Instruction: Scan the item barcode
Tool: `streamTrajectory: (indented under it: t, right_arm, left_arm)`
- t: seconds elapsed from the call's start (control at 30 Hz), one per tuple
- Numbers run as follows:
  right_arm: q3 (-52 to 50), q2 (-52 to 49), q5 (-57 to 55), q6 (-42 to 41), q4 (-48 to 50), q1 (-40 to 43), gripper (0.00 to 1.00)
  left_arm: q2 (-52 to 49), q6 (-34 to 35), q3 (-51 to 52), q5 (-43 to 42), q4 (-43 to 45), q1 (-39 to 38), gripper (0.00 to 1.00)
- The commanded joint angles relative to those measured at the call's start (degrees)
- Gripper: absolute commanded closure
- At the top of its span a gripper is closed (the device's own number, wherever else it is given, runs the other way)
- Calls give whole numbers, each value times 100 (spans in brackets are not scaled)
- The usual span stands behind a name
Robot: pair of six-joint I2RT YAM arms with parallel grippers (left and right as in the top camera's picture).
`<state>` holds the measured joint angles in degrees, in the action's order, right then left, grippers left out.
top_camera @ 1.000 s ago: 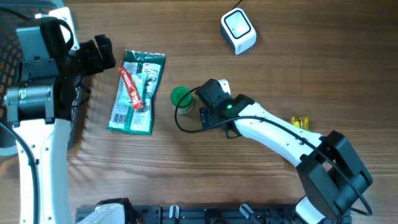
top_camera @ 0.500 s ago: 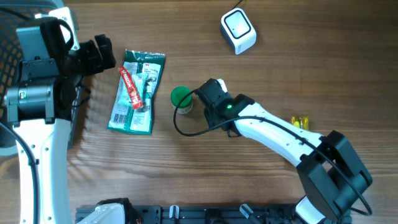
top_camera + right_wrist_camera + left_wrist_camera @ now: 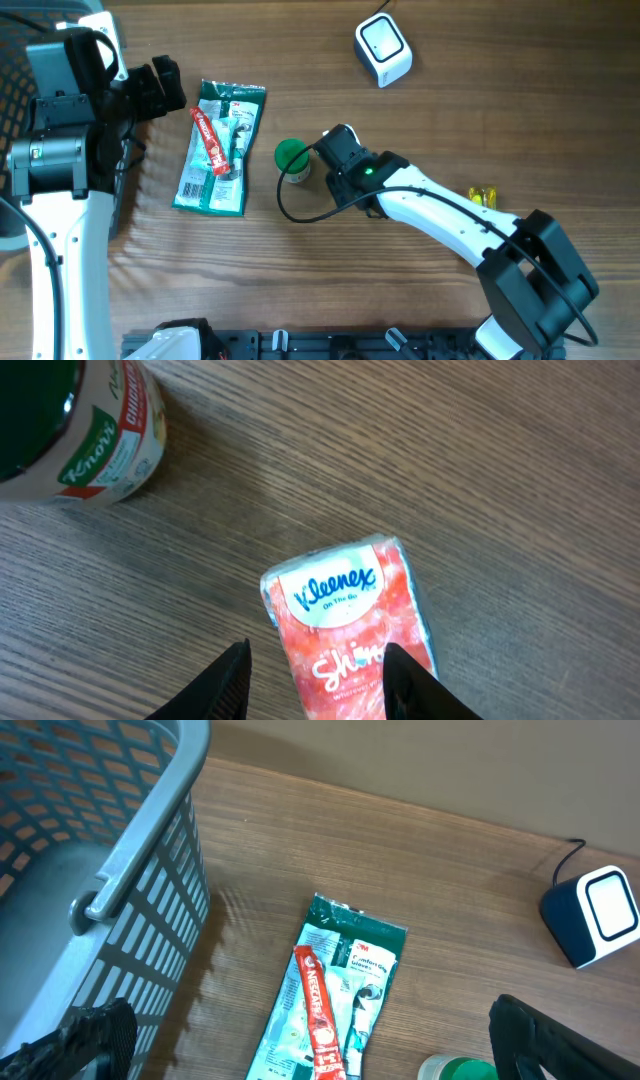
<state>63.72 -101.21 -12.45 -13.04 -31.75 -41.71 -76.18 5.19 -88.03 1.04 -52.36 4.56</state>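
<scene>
Looking at right hand first: far narrower than a sec ago, and nudged a touch up in overhead view. Now straddles the tissue pack, w/ one finger just off the pack's one long edge and the other overlapping the opposite edge. Can't tell whether actually clamped yet or only closing in; no lift visible, pack flat on the surface. Hidden under the wrist from above, so located only via wrist cam: near the green-lidded jar, not touching it. Reads as the grasp step, i.e. early in the task: nothing raised, nothing shown to the scanner, well apart toward the far edge. Probably means pack = item to scan. No barcode visible on the upturned face, so likely needs turning once up, though that's a guess. Left hand: fingers wide apart, holding nothing, same as a sec ago, hovering by the basket above the green packet and red stick. Worth watching: slick film wrap plus off-centre straddle, so poss. twist or slide-out as fingers meet.
</scene>
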Motion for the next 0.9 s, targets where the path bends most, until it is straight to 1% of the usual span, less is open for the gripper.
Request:
streamTrajectory:
  t: [0.0, 0.1, 0.2, 0.23, 0.33, 0.43, 0.47, 0.57, 0.63, 0.77, 0.87]
  right_arm:
    - [-48, -387, 87, 258, 70, -11, 57]
    - [-48, -739, 87, 306, 199, -11, 57]
    - [-48, -1069, -4, 426, 205, -11, 67]
    - [-48, -1088, -2, 431, 184, -11, 69]
    - [-48, -1088, 2, 424, 120, -11, 69]
    - [-48, -1088, 0, 385, 70, -11, 71]
    - [-48, -1088, -7, 393, 20, -11, 71]
    - [-48, -1088, -398, 372, -155, -9, 72]
    - [-48, -1088, -625, 155, -238, -9, 72]
    - [-48, -1088, -643, -402, -323, -7, 72]
    - [-48, -1088, -643, -413, -354, -7, 72]
  left_arm:
    - [-9, -46, -48, 33, 13, 15, 0]
    - [-9, -48, -48, 33, 13, 15, 0]
    - [-9, -48, -48, 33, 13, 15, 0]
    - [-9, -48, -48, 33, 13, 15, 0]
    - [-9, -46, -48, 33, 13, 15, 0]
    - [-9, -48, -48, 33, 13, 15, 0]
    - [-9, -48, -48, 33, 13, 15, 0]
    - [-9, -48, -48, 33, 13, 15, 0]
    - [-9, -46, -48, 33, 13, 15, 0]
    - [-9, -48, -48, 33, 13, 15, 0]
    - [-9, -48, -48, 33, 13, 15, 0]
